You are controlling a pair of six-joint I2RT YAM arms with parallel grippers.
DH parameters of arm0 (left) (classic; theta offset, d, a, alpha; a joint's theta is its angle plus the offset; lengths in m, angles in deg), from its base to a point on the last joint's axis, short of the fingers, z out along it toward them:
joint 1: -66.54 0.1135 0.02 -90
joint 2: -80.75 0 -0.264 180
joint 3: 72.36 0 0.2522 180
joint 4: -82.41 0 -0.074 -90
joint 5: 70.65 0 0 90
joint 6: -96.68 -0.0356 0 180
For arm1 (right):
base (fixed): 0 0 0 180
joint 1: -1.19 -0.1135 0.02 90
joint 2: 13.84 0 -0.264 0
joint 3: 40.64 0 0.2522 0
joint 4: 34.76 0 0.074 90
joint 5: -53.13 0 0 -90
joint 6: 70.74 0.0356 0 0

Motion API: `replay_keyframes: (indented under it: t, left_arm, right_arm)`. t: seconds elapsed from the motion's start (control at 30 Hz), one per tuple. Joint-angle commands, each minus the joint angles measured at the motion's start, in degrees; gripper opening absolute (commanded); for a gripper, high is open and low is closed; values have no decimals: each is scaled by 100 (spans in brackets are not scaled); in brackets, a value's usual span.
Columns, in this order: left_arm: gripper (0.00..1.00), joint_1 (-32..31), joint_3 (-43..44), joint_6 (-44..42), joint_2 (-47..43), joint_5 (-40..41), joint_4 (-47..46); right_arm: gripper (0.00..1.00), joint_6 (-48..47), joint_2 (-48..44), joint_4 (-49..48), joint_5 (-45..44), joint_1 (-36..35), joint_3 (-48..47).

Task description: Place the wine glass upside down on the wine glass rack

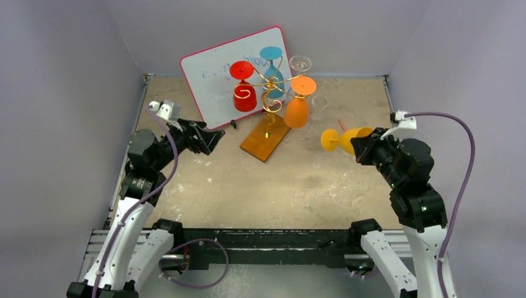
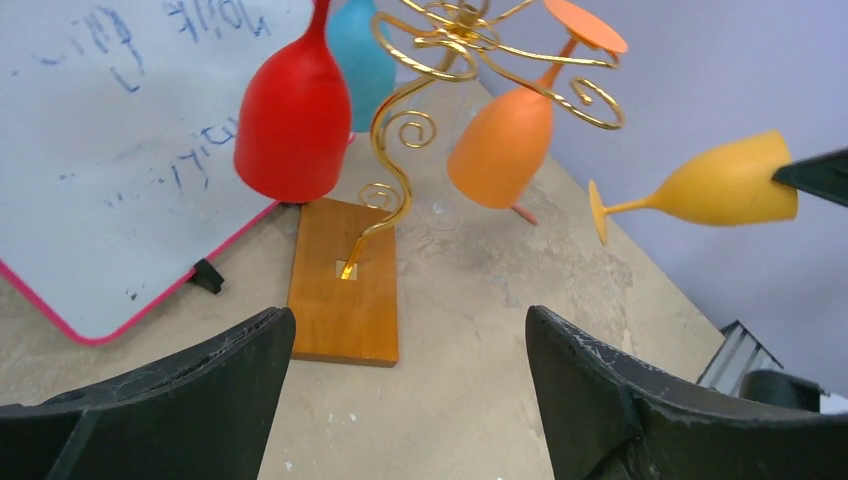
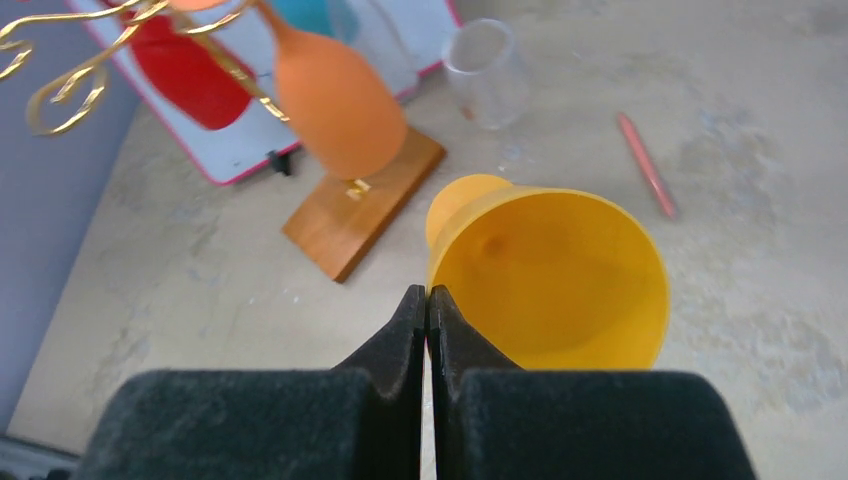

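Note:
A yellow wine glass (image 1: pixel 345 138) is held on its side above the table, foot pointing left toward the rack; it also shows in the left wrist view (image 2: pixel 720 185) and the right wrist view (image 3: pixel 550 275). My right gripper (image 1: pixel 361 146) (image 3: pixel 427 293) is shut on its rim, one finger inside the bowl. The wine glass rack (image 1: pixel 273 84), gold wire on an orange-brown wooden base (image 1: pixel 265 138) (image 2: pixel 345 285), stands at the centre back. Red (image 1: pixel 244 93), blue (image 1: pixel 271 62), orange (image 1: pixel 298 108) and clear (image 1: pixel 301 64) glasses hang upside down on it. My left gripper (image 1: pixel 217 138) (image 2: pixel 408 318) is open and empty, left of the base.
A pink-framed whiteboard (image 1: pixel 217 71) leans behind the rack. A clear tumbler (image 1: pixel 319 105) (image 3: pixel 485 70) and a pink pen (image 1: pixel 342 124) (image 3: pixel 645 165) sit on the table right of the rack. Grey walls enclose the table on three sides.

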Motion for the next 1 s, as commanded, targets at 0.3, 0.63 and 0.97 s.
replay_keyframes:
  t: [0.3, 0.63, 0.97]
  left_arm:
    - [86, 0, 298, -2996, -737, -1799, 285]
    - [82, -9, 195, -3475, -932, -2827, 352]
    - [78, -24, 340, -4642, -1023, -3596, 1076]
  right_arm:
    - [0, -876, -164, -1397, 4421, 27, 94]
    - [0, -285, 220, -2529, 6724, -1, -42]
    - [0, 1542, 422, -4637, 7524, -71, 345]
